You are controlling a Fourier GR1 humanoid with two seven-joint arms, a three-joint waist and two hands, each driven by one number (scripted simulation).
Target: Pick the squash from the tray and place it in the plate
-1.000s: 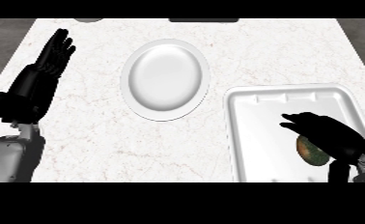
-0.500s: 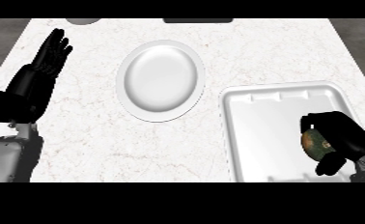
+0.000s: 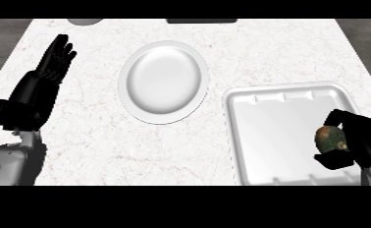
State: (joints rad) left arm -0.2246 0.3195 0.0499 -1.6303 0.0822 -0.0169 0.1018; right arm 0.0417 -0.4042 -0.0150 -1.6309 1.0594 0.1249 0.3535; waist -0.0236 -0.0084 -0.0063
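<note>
Greenish squash (image 3: 330, 139) wrapped by curled right hand (image 3: 356, 138), at white tray (image 3: 282, 128) right edge

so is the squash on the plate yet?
No, the right hand curls round the squash over the tray, apart from the plate.

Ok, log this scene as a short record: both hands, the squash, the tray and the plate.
right hand: curled round the squash
squash: over the right part of the tray
tray: white, at the right of the counter
plate: white, mid-counter, left of tray, no squash on it
left hand: open, fingers up, resting at the view's left
</note>
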